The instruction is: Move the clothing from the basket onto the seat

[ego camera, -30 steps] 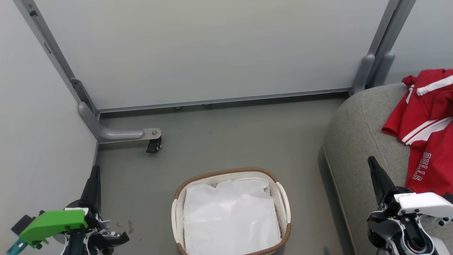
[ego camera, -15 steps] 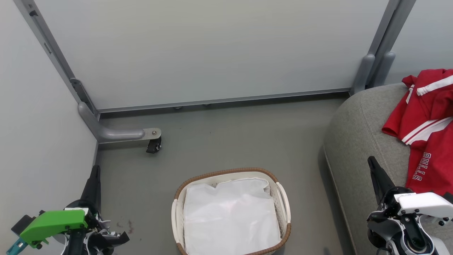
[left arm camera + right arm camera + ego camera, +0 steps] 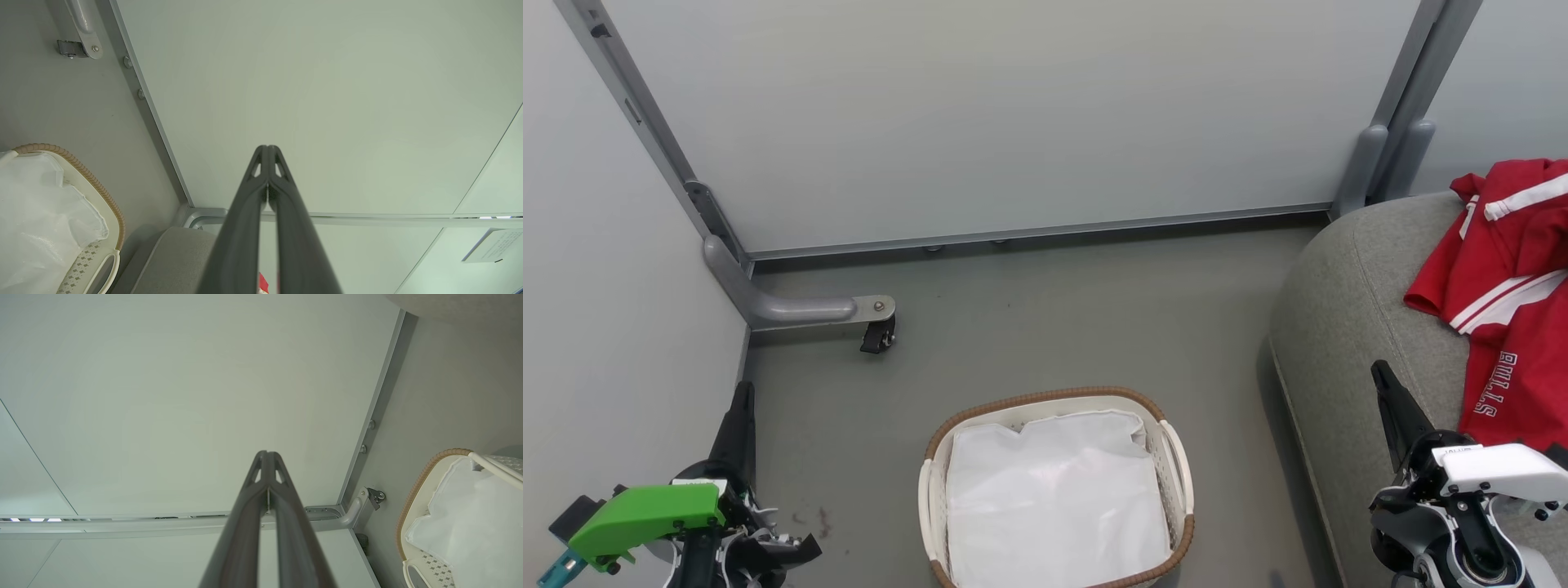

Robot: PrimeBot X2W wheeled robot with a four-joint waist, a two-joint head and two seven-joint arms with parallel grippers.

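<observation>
At the lower left of the head view, nearest the robot: left gripper (image 3: 742, 398), two long dark fingers pressed flat together with nothing between them, rising from a wrist with a green cover (image 3: 645, 513), over the grey floor (image 3: 1054, 327) beside the left wall panel (image 3: 605, 327). The left wrist view confirms the tips meeting (image 3: 267, 152).

At the lower right: right gripper (image 3: 1380, 374), fingers likewise closed tight and holding nothing, rising from a wrist with a white cover (image 3: 1503, 469), in front of the seat's rounded edge. The right wrist view shows the same closed tips (image 3: 267, 456).

Between the two arms, on the floor: basket (image 3: 1045, 397), cream perforated plastic, brown woven rim, white side handles, standing upright. Contents: white sheet (image 3: 1054, 498), crumpled, covering the inside.

To the right, well apart from the basket: seat (image 3: 1347, 327), grey woven upholstery, rounded edge, stitched seam.

On the seat, toward the right edge of the head view: clothing (image 3: 1523, 327), red with white-red stripe trim, lying spread and rumpled; white "BULLS" lettering runs down one piece.

Farther back, left: grey bracket foot with a black caster (image 3: 878, 335) on the floor.

Farthest: pale partition panel (image 3: 1013, 122) in a grey metal frame, meeting the floor along its lower rail
</observation>
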